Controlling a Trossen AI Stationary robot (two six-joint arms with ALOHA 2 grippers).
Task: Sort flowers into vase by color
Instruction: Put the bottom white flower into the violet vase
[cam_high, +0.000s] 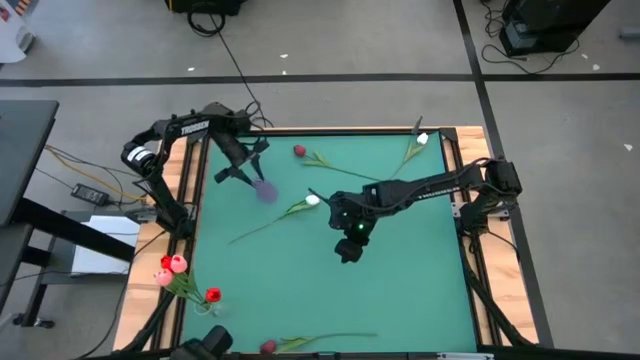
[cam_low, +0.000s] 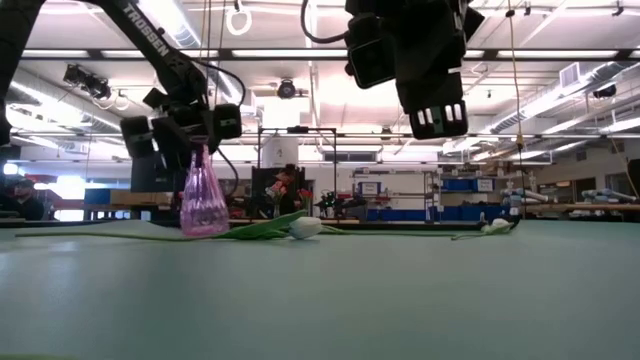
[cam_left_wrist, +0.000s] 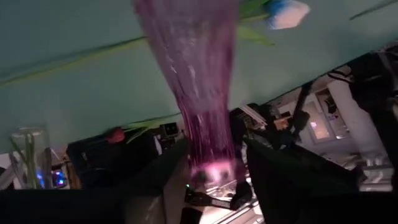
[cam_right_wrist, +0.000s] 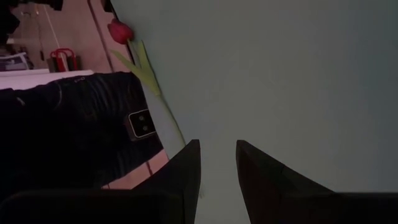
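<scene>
Your left gripper (cam_high: 243, 160) sits toward eleven o'clock on the green table (cam_high: 400, 290), its fingers (cam_left_wrist: 155, 177) opening around the neck of a purple vase (cam_high: 265, 190) that stands upright on the mat in the low view (cam_low: 203, 200).

Your right gripper (cam_high: 349, 248) hangs above the middle of the table, clear of the surface, its fingers (cam_right_wrist: 186, 165) a narrow gap apart and holding nothing.

The flowers are scattered. A white tulip (cam_high: 312, 201) lies just at three o'clock of the vase, its stem running off toward seven. A second white tulip (cam_high: 423, 139) lies at one o'clock near the table's far edge. A dark red tulip (cam_high: 299, 151) lies at twelve o'clock, and another dark red one (cam_high: 268, 347) at the six o'clock edge. At eight o'clock, off the mat's corner, red and pink tulips (cam_high: 172, 266) stand bunched together.
</scene>
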